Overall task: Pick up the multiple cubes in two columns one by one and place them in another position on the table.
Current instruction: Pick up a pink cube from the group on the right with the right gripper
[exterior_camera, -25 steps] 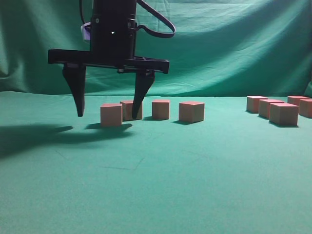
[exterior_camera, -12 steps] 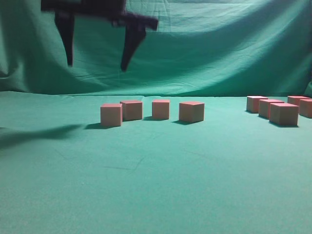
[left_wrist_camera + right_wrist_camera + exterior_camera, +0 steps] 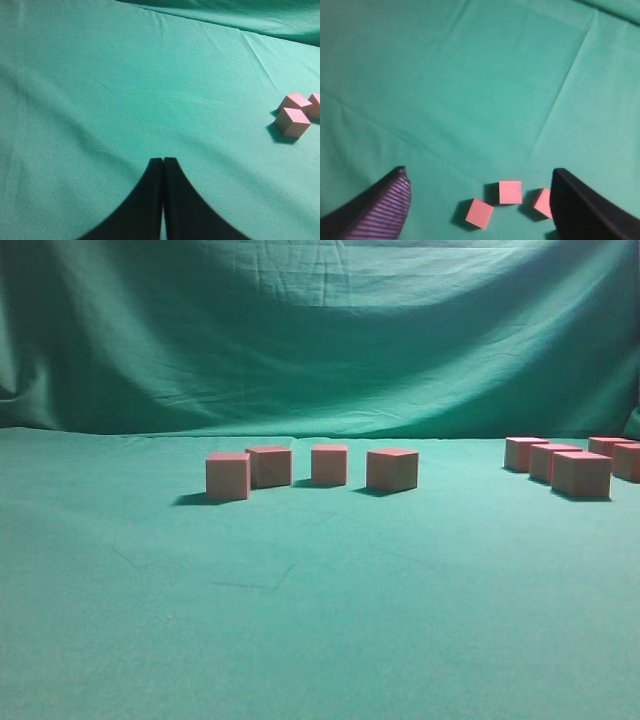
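From my station I counted 9 cubes in the exterior view: a loose row of 4 near the middle of the table (image 3: 320, 620), with the front-left cube (image 3: 228, 476) nearest the camera, the second cube (image 3: 270, 466) just behind it, the third cube (image 3: 329, 464) apart to its right and the fourth cube (image 3: 392, 469) further right. A cluster of 5 sat at the far right, led by the front cube (image 3: 582, 474). All stood flat on the cloth, pinkish-red on top, tan-pink on the sides. I could read no writing or label on any of them.

The left gripper (image 3: 163, 165) had its 2 black fingers pressed together, holding nothing, above bare cloth, with 3 pink cubes (image 3: 293, 121) well off to its right. The right gripper (image 3: 480, 200) stood spread wide and empty, high above 3 cubes (image 3: 510, 192) that lay between its fingers in the wrist view.

The table was covered in plain green cloth, faintly creased, and a wrinkled green backdrop (image 3: 320, 330) hung behind it.
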### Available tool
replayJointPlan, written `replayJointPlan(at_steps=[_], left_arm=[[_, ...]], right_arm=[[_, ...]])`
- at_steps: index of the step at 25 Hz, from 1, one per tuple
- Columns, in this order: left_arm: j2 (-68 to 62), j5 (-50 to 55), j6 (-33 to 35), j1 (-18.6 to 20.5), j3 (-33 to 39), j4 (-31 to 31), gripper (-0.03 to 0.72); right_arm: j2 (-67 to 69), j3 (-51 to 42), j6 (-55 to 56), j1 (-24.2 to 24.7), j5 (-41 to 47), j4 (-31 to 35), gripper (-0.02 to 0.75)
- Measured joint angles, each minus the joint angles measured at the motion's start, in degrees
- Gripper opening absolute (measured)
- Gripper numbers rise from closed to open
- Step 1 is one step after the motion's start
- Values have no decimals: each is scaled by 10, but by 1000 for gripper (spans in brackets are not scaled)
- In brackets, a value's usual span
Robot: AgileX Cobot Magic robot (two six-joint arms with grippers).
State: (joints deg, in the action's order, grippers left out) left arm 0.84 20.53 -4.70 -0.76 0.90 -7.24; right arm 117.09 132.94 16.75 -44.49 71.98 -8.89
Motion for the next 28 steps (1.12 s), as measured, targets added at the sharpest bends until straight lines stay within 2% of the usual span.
replayJointPlan(at_steps=[4,10,17,22,28], left_arm=[[0,0,0,0,0,0,0],[0,0,0,0,0,0,0],[0,0,0,0,0,0,0],[0,0,0,0,0,0,0],[0,0,0,0,0,0,0]], right_arm=[[-79,-50,-6,30,0,-3,561],[-188,-250,-3,123,1,-11,561],[-220,-472,10,235,-6,-13,561],[-215,-580,21,271,-92,12,561],[-159,-595,21,272,-158,14,561]])
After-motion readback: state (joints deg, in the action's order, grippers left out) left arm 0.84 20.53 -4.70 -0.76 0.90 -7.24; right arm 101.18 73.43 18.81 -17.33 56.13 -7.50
